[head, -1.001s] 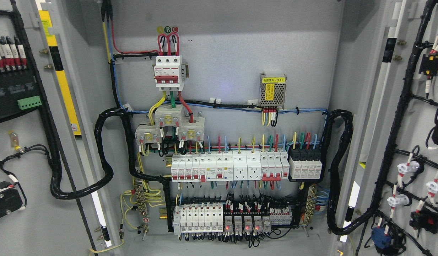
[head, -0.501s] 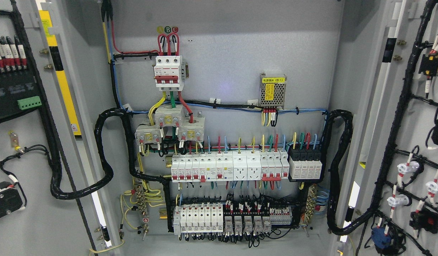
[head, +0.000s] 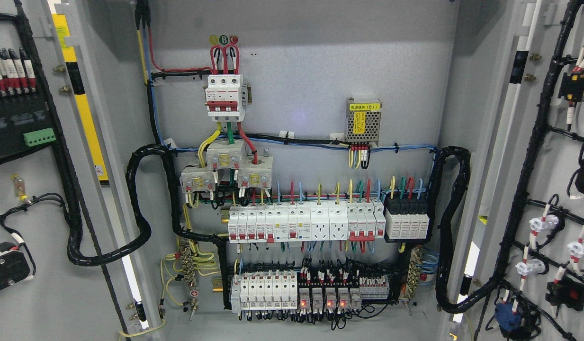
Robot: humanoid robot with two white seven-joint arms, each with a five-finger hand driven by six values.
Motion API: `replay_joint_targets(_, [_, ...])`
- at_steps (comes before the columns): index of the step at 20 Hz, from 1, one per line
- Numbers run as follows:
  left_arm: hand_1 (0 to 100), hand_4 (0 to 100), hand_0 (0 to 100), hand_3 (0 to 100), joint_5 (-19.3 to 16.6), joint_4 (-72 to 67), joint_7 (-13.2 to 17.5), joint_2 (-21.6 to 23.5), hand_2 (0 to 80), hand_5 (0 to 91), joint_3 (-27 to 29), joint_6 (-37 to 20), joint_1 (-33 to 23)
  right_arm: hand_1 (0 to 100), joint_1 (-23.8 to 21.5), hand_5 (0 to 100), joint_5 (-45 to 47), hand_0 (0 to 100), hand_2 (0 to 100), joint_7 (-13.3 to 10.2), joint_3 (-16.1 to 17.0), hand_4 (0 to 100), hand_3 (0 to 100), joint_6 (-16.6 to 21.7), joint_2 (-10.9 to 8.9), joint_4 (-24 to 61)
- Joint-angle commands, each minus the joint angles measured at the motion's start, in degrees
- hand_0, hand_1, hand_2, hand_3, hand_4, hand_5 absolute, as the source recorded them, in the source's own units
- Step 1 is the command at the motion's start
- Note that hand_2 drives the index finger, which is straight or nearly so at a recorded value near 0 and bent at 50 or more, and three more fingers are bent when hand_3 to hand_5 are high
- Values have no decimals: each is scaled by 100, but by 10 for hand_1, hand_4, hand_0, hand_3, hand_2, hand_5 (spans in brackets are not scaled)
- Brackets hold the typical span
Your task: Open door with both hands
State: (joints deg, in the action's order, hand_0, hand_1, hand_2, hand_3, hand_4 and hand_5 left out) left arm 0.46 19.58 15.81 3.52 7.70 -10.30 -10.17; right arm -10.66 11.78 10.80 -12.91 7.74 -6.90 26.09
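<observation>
An electrical cabinet stands wide open before me. Its left door (head: 40,284) is swung out at the picture's left, inner face toward me, carrying black cable looms and a green terminal block (head: 39,136). The right door (head: 552,156) is swung out at the right, also with wiring and small white and black parts on its inner face. Between them the grey back panel (head: 301,61) shows fully. Neither of my hands nor any arm appears in the head view.
On the back panel sit a red-and-white main breaker (head: 224,98), a small power supply (head: 363,121) with a yellow label, a row of white breakers (head: 303,222) and a lower row of relays (head: 327,299) with red lights. Thick black conduits (head: 140,203) loop to both doors.
The red relay lights in the bottom row were on, went dark half a second ago, and are lit again now. Doors and view have not moved.
</observation>
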Motion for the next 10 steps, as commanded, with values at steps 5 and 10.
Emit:
replay_joint_targets(5, [0,0,0,0,139,-1897,-394,61,0,0,-972,46,76,11,539,0,-255,221,0,-377,-115,0,0,-932,347,-1765])
replay_joint_targets(10, [0,0,0,0,183,-1888,-394,61,0,0,-972,46,138,11,530,0,-246,221,0,-385,-107,0,0,-932,479,-1783])
